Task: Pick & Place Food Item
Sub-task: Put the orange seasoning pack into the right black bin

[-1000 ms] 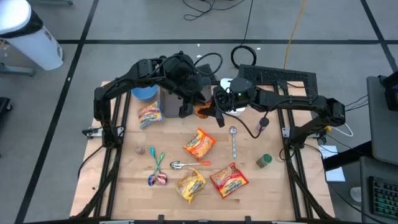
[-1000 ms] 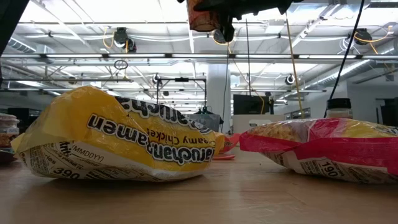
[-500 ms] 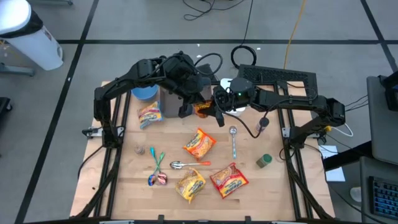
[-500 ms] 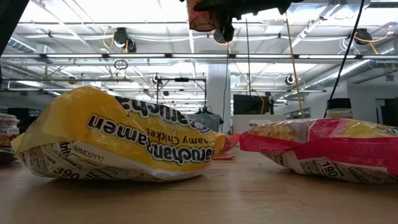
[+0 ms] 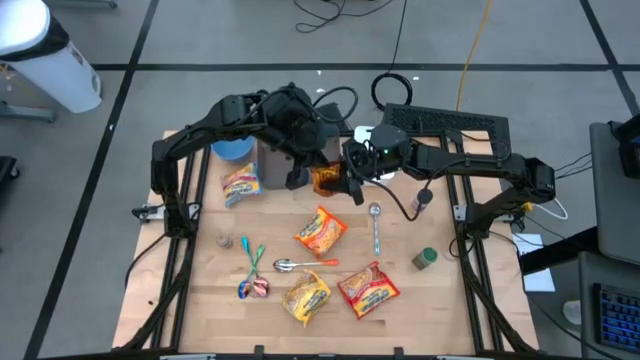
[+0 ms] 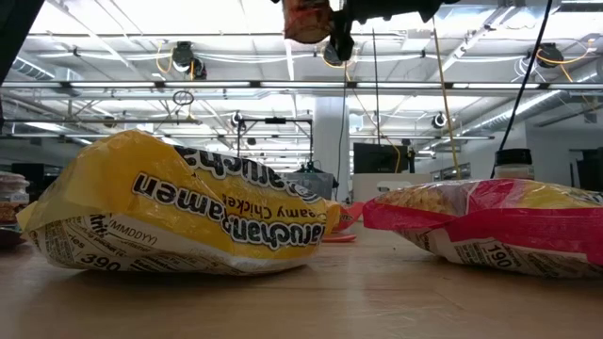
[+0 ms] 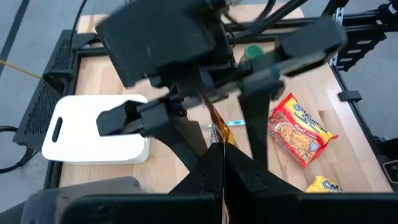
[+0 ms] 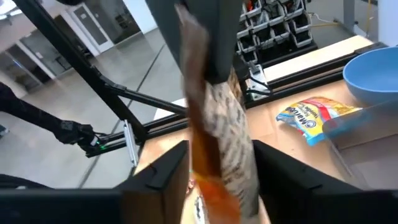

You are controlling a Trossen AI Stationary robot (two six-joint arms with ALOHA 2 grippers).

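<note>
Left gripper: the left gripper (image 7: 222,163) is pressed together on the upper edge of an orange ramen packet (image 5: 326,179) — in the left wrist view the thin foil edge runs straight between the two dark fingertips.
Right gripper: the right gripper (image 8: 214,168) stands spread, one finger on each side of the same packet (image 8: 214,118); whether either pad touches the wrapper I cannot tell.
Held item: the packet hangs in the air between the two wrists, over the far middle of the wooden table (image 5: 400,310), and shows at the top of the low view (image 6: 306,19).
Step in hand: a hand-over in mid-air — judged from the grips, the left arm has the packet and the right is letting it go.
Nearby: a white cutting board (image 7: 93,127) lies just beside the grippers; a blue bowl (image 5: 232,151) and a ramen packet beside it (image 5: 241,184) lie on the left arm's side.
Rest of table: three more ramen packets, orange (image 5: 320,230), yellow (image 5: 306,297) and red (image 5: 368,288), two spoons (image 5: 376,225) and a green-lidded jar (image 5: 425,259) lie nearer the front, well apart from the arms.
Next move: the right fingers need to back clear without snagging the wrapper; then the left arm can carry the packet to its place, probably toward the bowl's side.
</note>
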